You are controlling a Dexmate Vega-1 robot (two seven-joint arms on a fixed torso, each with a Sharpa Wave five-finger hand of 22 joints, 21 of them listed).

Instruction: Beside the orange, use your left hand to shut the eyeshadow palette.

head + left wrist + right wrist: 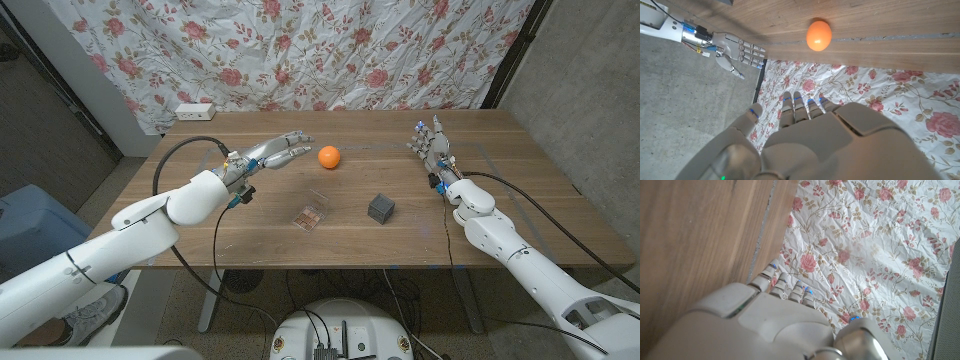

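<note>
- We see the left hand (272, 153) above the tabletop (200, 225), fingers stretched toward the orange (329, 157), apart and holding nothing.
- The eyeshadow palette (312, 215) lies open nearer the front edge, in front of the orange and a little left of it.
- A dark grey cube (380, 208) sits right of the palette.
- The right hand (432, 147) stands at the far right, fingers spread, empty.

Lab/test setup: floral sheet backdrop (330, 50), concrete walls, wooden table (270, 240).
</note>
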